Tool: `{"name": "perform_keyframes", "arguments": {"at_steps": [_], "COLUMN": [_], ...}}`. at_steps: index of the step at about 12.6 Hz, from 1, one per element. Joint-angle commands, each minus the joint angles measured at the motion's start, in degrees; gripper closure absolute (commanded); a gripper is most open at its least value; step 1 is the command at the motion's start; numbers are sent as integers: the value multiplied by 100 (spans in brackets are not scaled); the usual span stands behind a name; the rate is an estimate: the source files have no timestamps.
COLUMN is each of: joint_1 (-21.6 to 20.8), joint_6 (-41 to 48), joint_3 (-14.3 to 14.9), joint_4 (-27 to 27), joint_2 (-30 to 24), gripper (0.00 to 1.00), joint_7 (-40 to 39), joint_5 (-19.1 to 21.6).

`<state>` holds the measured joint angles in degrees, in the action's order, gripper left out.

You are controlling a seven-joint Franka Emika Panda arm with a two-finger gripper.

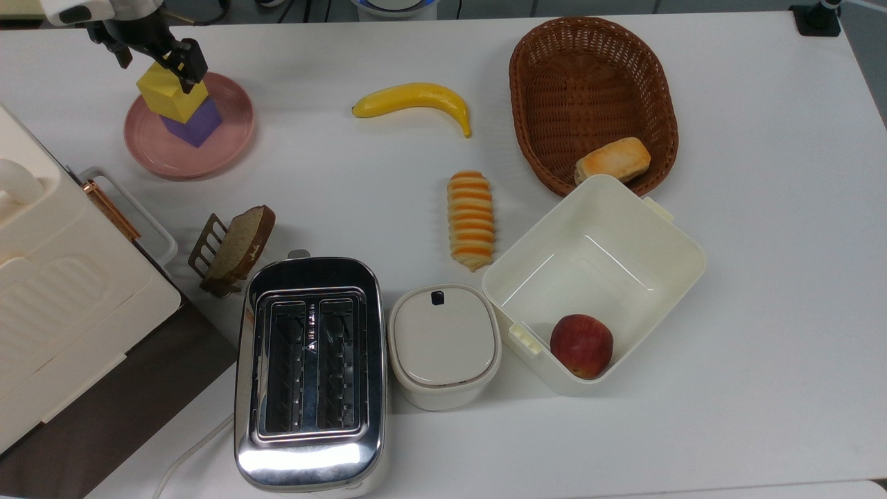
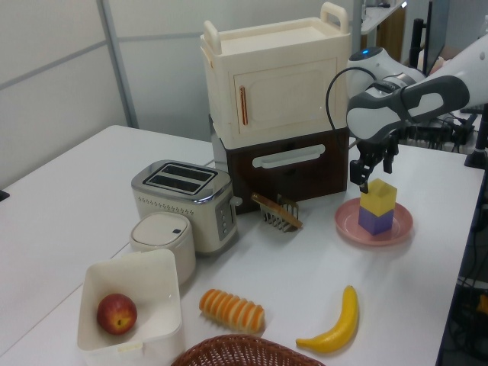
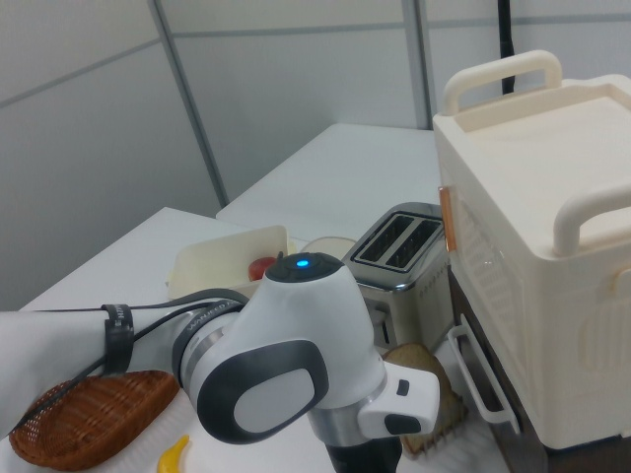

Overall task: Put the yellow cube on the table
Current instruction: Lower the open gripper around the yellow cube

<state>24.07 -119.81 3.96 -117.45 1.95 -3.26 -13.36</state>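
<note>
The yellow cube [image 1: 170, 98] [image 2: 379, 196] sits stacked on a purple cube [image 1: 197, 125] [image 2: 374, 221], both on a round pink plate [image 1: 229, 149] [image 2: 347, 223] at the top view's upper left of the white table [image 1: 762, 208]. My gripper [image 1: 158, 62] [image 2: 374, 172] hangs open directly over the yellow cube, one dark finger [image 1: 192, 66] at each side of its top edge. I cannot tell whether the fingers touch the cube. In the right view my arm's white wrist [image 3: 296, 374] stands in the foreground.
A cream cabinet on a brown base [image 1: 48, 291] [image 2: 274, 114] stands close beside the plate. A bread slice in a rack [image 1: 232, 249], toaster [image 1: 308, 371], lidded pot [image 1: 443, 343], box with an apple [image 1: 581, 344], striped roll [image 1: 471, 218], banana [image 1: 412, 98] and wicker basket [image 1: 592, 97] are spread over the table.
</note>
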Motion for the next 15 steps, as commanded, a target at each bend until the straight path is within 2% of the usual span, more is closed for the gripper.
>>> {"name": "perform_keyframes", "arguments": {"at_steps": [1, 7, 9, 10, 11, 15], "joint_1": [36, 159, 159, 159, 150, 115], "joint_6": [-166, -166, -122, -122, -131, -87], "joint_3": [25, 34, 34, 26, 34, 25], "joint_4": [-137, -137, -137, -137, -137, -120], "joint_2": [-11, 129, 174, 182, 182, 139], "gripper": [0, 0, 59, 69, 73, 74], "joint_7": [-149, -325, -325, -333, -386, -474], "joint_5": [-44, -53, -96, -105, -105, -105]}}
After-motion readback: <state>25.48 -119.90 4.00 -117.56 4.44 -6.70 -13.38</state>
